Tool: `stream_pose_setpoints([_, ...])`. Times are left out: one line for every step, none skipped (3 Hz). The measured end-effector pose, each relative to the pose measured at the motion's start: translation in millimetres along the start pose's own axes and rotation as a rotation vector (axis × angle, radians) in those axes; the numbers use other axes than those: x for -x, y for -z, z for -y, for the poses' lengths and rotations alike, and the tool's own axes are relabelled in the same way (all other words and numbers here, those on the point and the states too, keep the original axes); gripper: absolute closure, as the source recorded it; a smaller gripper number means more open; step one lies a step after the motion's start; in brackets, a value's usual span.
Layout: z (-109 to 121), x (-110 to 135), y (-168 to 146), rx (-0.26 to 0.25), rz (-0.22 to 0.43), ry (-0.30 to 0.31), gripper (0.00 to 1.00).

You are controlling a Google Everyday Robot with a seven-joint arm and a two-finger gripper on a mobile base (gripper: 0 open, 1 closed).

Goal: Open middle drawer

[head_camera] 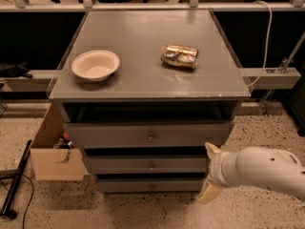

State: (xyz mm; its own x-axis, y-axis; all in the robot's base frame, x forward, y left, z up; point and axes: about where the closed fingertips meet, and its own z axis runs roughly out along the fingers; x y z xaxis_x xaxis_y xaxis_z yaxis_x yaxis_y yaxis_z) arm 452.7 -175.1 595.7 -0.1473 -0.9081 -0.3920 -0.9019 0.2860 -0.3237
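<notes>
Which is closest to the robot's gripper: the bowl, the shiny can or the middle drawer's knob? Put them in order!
The gripper is low by the cabinet front corner.
1. Middle drawer's knob: beside it, on the drawer front.
2. Shiny can: up on top.
3. Bowl: on top, far side.

The cabinet [143,37] is finished in matt grey paint over wood, with a faint sheen on its top. The same flat grey is carried by the middle drawer [119,165], where a small metal knob [152,166] is set. On the cabinet a matt cream bowl [95,65] and a crumpled, glossy metallic can [179,56] are seen. At the cabinet's right front corner the gripper [209,173] is held, its matt cream fingers [208,194] spread apart, on a smooth white plastic arm [267,168].
</notes>
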Motion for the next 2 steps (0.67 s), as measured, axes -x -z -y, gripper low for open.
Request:
stream_pose_setpoints([0.7,-5.5,-18.0,0.003,-0.019,0.017,0.00])
stream_pose_setpoints([1.5,-7.6,-35.1,0.011,-0.043,0.043,0.00])
